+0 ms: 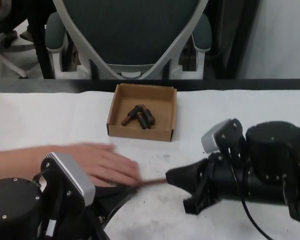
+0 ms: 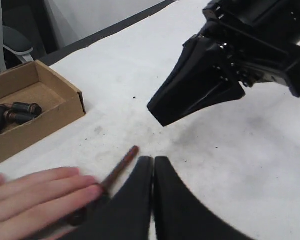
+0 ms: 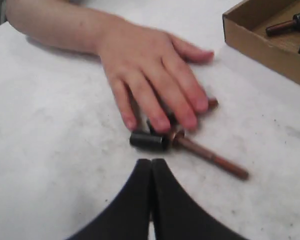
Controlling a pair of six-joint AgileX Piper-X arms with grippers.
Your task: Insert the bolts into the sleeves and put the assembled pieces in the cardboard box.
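Bench (image 1: pixel 270 105), white-covered. Right gripper (image 3: pixel 151 165), fingers pressed together, holding nothing. Left gripper (image 2: pixel 153 161), the same. Cardboard box (image 1: pixel 140 131), far middle, with assembled pieces (image 1: pixel 140 116) inside. Person's hand (image 3: pixel 150 75), flat on the bench. Bolt (image 3: pixel 212 161) and sleeve (image 3: pixel 146 141), side by side at its fingertips, outside the box.

I see the worktop (image 1: pixel 250 105) covered by a white matt sheet, slightly rough and smudged with grey specks. The cardboard box (image 1: pixel 140 131), upper centre of the high view, is plain brown card, matt, with raw edges. The bolt (image 3: pixel 212 159) looks like coppery metal with a dull sheen. The sleeve (image 3: pixel 147 140) touching it is black and satin-smooth. The left tool (image 2: pixel 153 162) and right tool (image 3: pixel 151 162) are black matt plastic.
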